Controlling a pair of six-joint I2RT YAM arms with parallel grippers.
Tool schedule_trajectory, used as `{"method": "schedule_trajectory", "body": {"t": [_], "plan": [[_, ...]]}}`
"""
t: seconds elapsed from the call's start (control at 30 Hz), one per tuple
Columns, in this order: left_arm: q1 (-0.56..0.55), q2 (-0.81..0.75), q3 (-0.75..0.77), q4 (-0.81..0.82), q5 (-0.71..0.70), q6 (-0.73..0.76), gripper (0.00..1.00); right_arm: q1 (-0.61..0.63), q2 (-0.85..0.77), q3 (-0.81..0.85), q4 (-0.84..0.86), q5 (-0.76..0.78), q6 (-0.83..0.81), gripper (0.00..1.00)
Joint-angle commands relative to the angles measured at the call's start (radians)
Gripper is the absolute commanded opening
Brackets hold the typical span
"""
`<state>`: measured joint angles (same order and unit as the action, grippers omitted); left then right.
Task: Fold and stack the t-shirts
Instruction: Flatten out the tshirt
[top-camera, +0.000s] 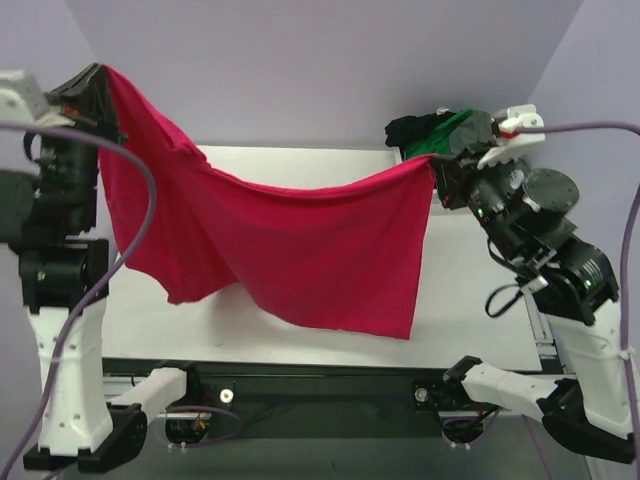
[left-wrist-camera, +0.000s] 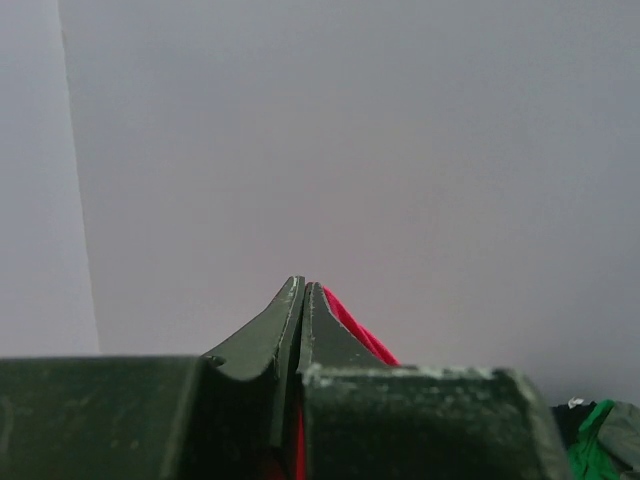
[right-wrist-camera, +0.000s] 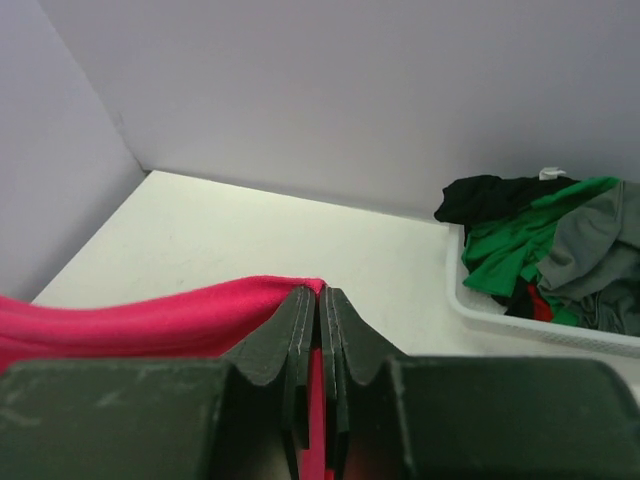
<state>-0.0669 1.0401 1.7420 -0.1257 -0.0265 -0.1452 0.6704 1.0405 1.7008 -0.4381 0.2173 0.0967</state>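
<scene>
The crimson-red cloth t-shirt (top-camera: 290, 250) hangs above the white flat table (top-camera: 480, 290), between the left gripper (top-camera: 100, 75) and the right gripper (top-camera: 437, 172). Behind the right one stands a white plastic basket (right-wrist-camera: 500, 318), crumpled cloth shirts (right-wrist-camera: 520, 245) inside.

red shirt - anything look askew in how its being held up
Yes. The red t-shirt hangs unevenly between the left gripper and the right gripper: its top edge sags in the middle, the left side is bunched and twisted, and the bottom edge slants lower toward the right. No damage shows.

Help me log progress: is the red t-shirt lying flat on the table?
No, the red t-shirt hangs stretched between the left gripper and right gripper.
</scene>
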Motion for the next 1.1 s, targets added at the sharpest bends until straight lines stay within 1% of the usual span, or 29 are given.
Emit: {"method": "schedule_trajectory", "body": {"t": [0.0, 0.03, 0.07, 0.13, 0.17, 0.3, 0.47, 0.73, 0.87, 1.07], "plan": [[-0.004, 0.17, 0.014, 0.029, 0.027, 0.016, 0.0, -0.124, 0.082, -0.018, 0.078, -0.062, 0.047, 0.0], [-0.004, 0.198, 0.022, 0.032, 0.027, 0.019, 0.0, -0.193, 0.096, -0.023, 0.085, -0.081, 0.058, 0.0], [-0.004, 0.249, 0.031, 0.031, 0.027, 0.021, 0.0, -0.213, 0.11, -0.027, 0.09, -0.088, 0.067, 0.0], [-0.004, 0.293, 0.045, 0.034, 0.027, 0.024, 0.0, -0.251, 0.153, -0.029, 0.098, -0.108, 0.07, 0.0], [-0.004, 0.322, 0.05, 0.047, 0.048, 0.024, 0.0, -0.277, 0.168, -0.026, 0.101, -0.12, 0.069, 0.0], [-0.007, 0.342, 0.042, 0.081, 0.06, 0.024, 0.0, -0.307, 0.222, -0.009, 0.108, -0.159, 0.069, 0.0], [-0.007, 0.252, -0.005, 0.153, 0.095, 0.024, 0.0, -0.31, 0.213, -0.006, 0.118, -0.188, 0.061, 0.0], [-0.01, 0.046, -0.047, 0.158, 0.163, 0.05, 0.0, -0.296, 0.098, -0.056, 0.16, -0.194, 0.026, 0.0], [-0.01, -0.038, -0.012, 0.147, 0.194, 0.058, 0.0, -0.276, 0.04, -0.064, 0.176, -0.167, -0.008, 0.0], [-0.008, -0.077, 0.092, 0.127, 0.227, 0.085, 0.0, -0.249, -0.011, -0.02, 0.179, -0.15, -0.066, 0.0]]}}
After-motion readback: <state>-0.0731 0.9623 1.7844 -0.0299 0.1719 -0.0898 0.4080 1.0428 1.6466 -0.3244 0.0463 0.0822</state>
